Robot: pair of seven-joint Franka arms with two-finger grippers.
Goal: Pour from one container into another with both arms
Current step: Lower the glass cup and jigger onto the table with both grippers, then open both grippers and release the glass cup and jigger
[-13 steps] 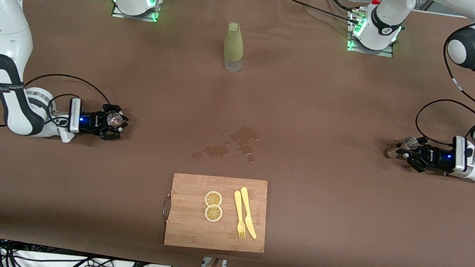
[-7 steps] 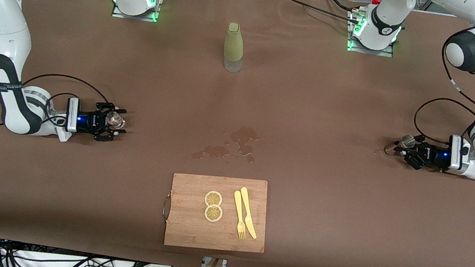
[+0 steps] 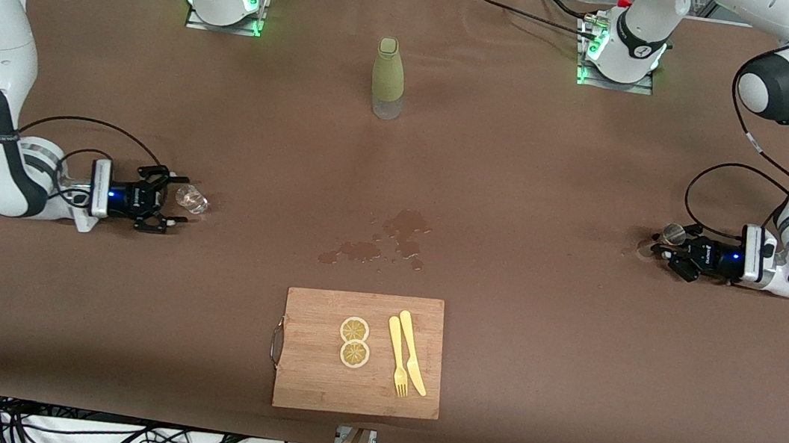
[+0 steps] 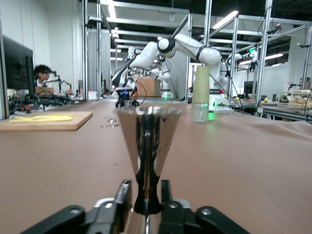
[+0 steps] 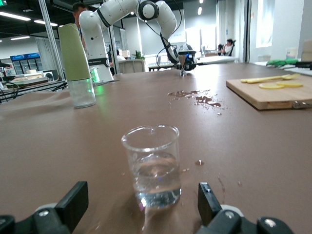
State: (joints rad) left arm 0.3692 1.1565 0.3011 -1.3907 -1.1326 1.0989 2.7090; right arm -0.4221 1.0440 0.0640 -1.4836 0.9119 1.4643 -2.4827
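Steel jigger (image 4: 147,146) upright, left gripper (image 4: 146,204) jaws opening around stem; right gripper (image 5: 141,204) jaws spread.

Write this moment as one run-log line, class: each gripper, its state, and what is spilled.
right gripper: open, clear of glass beaker | left gripper: around steel jigger stem | spill: mid-table
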